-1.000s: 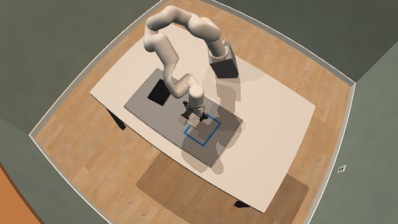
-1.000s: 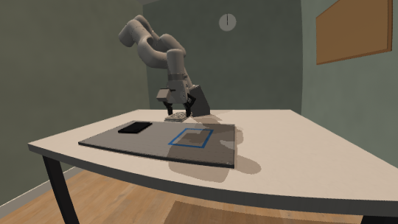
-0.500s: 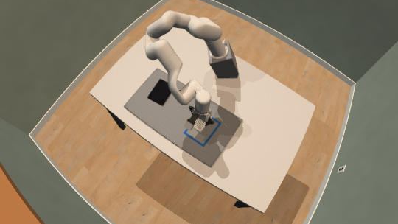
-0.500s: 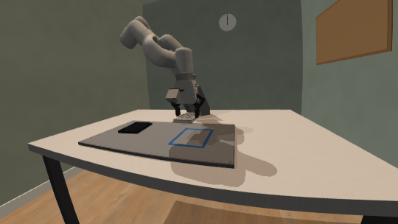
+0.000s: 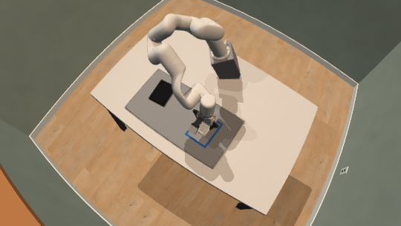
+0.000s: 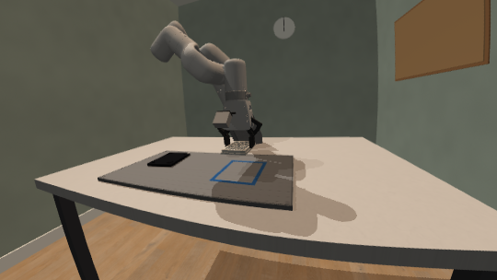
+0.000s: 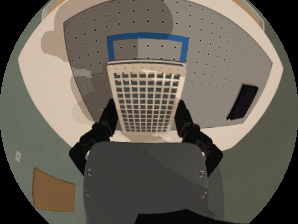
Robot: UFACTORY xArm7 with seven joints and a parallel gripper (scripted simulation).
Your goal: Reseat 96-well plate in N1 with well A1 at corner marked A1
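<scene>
My gripper (image 5: pixel 203 128) is shut on the white 96-well plate (image 5: pixel 203 128) and holds it in the air above the blue taped outline B1 on the grey deck. In the side view the plate (image 6: pixel 236 146) hangs level between the fingers (image 6: pixel 237 144), a little above the deck and toward the far edge of the outline (image 6: pixel 238 171). In the wrist view the plate (image 7: pixel 145 99) sits between the two black fingers, with the outline (image 7: pixel 148 47) just beyond its far end. The black nest N1 (image 5: pixel 160 93) stands empty at the deck's far left. I cannot make out the cut corner.
The grey deck (image 6: pixel 202 178) lies on a beige table. The arm's dark base block (image 5: pixel 225 65) stands behind the deck. The nest also shows in the side view (image 6: pixel 168 158) and in the wrist view (image 7: pixel 242 102).
</scene>
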